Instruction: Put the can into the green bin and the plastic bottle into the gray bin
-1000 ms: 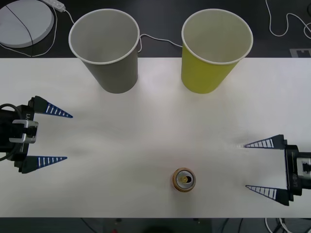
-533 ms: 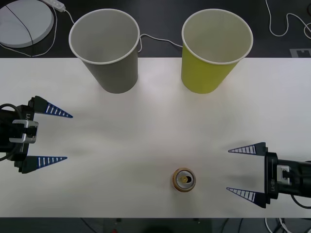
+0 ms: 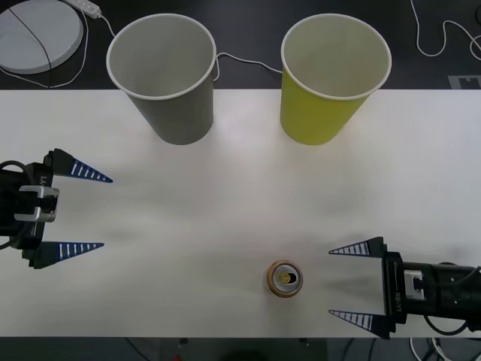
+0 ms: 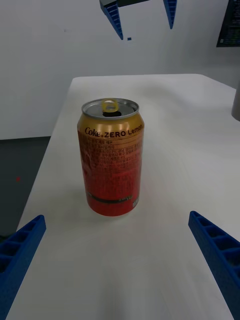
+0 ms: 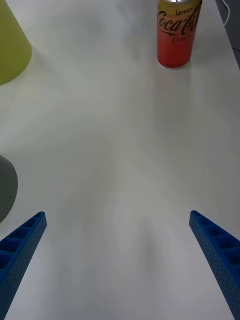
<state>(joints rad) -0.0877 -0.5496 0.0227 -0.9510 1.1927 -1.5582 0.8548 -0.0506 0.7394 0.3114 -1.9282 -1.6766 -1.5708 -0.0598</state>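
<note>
Standing upright on the table [image 3: 225, 188], the can [image 3: 285, 279] lies just beside the wide-open right gripper [image 3: 353, 284]. A crooked approach could knock it over. Seen from the right wrist, its label is readable; from the front, the yellow-green bin [image 3: 334, 83] stands well beyond it.

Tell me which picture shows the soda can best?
The right wrist view: the can stands upright, whole and close, its label readable. The front view shows just its silver top from above. The left wrist view cuts off its top.
</note>
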